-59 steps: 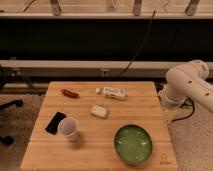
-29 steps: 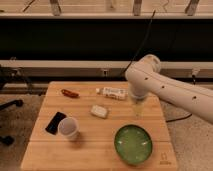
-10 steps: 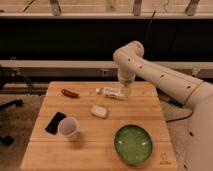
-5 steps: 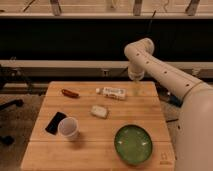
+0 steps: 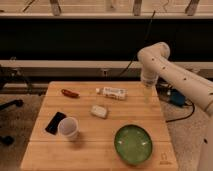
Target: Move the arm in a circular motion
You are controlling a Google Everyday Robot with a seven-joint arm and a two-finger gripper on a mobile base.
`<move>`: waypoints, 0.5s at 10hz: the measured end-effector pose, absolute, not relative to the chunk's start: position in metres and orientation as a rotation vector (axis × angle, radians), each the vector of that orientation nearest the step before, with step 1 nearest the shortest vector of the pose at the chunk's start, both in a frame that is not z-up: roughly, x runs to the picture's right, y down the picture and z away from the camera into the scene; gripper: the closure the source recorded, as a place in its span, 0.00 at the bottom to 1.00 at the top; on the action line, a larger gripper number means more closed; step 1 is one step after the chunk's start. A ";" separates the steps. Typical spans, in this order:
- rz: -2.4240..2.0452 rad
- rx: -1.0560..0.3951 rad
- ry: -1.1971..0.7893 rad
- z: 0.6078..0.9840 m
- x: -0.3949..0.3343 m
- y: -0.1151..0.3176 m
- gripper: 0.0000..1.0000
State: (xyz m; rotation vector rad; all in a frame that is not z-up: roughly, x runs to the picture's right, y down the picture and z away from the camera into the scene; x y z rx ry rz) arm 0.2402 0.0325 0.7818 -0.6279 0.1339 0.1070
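Shift: compared with half a second ago, the arm (image 5: pixel 177 77) is sitting further right, and its rounded top joint is now hanging past the right end of the white packet (image 5: pixel 112 92) rather than nearer over it.
Camera view, arm: thick, glossy white tube segments speckled with small dark dots are reaching in from the right edge. They are bending at a bulbous joint above the far right of the table (image 5: pixel 95 150) and dropping straight down.
Gripper: the gripper (image 5: pixel 146 94), a slim pale tip, is pointing down over the far right part of the table, just right of the packet. Whether it is open or closed, I cannot tell.
Table: a light wooden slab with visible plank lines is filling the near middle of the scene.
Packet: long, flat and white, it is lying along the far edge.
Red-brown piece (image 5: pixel 69 93): small and elongated, it is lying at the far left.
Pale block (image 5: pixel 99 111): a soft-looking rectangle is resting near the centre.
Black slab (image 5: pixel 55 122): thin and flat, it is lying at the left, just beside the cup.
Cup (image 5: pixel 68 128): white and round, it is standing upright with its mouth open.
Bowl (image 5: pixel 133 144): green, glossy and round, it is sitting at the near right, well apart from the gripper.
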 end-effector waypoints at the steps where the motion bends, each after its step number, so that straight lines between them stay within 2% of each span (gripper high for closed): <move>1: 0.117 -0.632 0.140 0.770 0.243 0.042 0.20; 5: 0.149 -0.660 0.166 0.720 0.251 0.086 0.20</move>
